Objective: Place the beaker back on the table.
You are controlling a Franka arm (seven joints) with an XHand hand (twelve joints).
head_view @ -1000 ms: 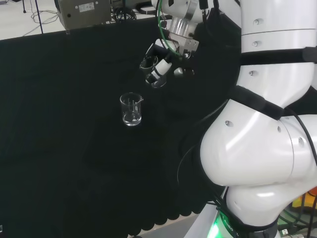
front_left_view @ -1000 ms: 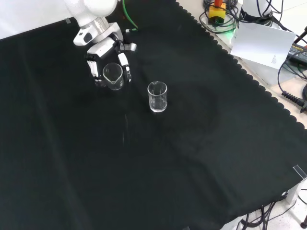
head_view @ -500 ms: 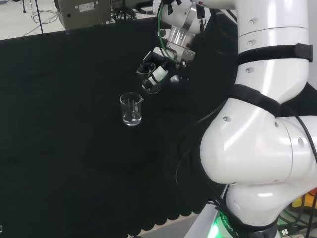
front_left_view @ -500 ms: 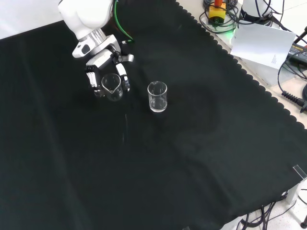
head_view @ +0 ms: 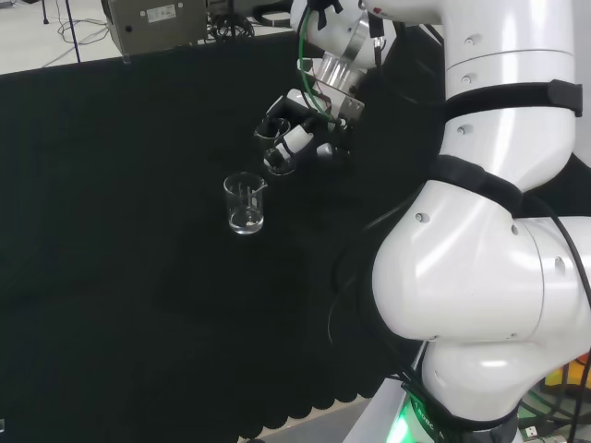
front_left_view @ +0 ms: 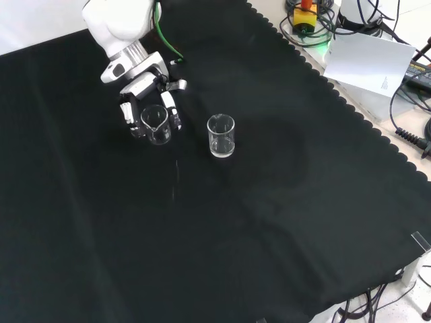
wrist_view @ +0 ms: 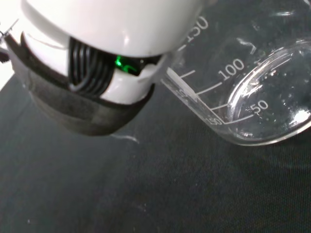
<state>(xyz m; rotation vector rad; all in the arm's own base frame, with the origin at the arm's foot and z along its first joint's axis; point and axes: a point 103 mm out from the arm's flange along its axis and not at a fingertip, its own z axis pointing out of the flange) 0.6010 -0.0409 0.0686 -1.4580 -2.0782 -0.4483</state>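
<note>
In the upper left of the front view my hand [front_left_view: 149,101] had its fingers [front_left_view: 174,116] curled round a clear beaker [front_left_view: 156,125], one finger on each side of the glass, with the beaker tilted and low over the black surface [front_left_view: 269,222]; I could not tell whether its base touched the cloth. A second beaker [front_left_view: 221,136] stood apart to its right. In the wrist view the held beaker's marked wall [wrist_view: 252,97] lay close beside my palm.
</note>
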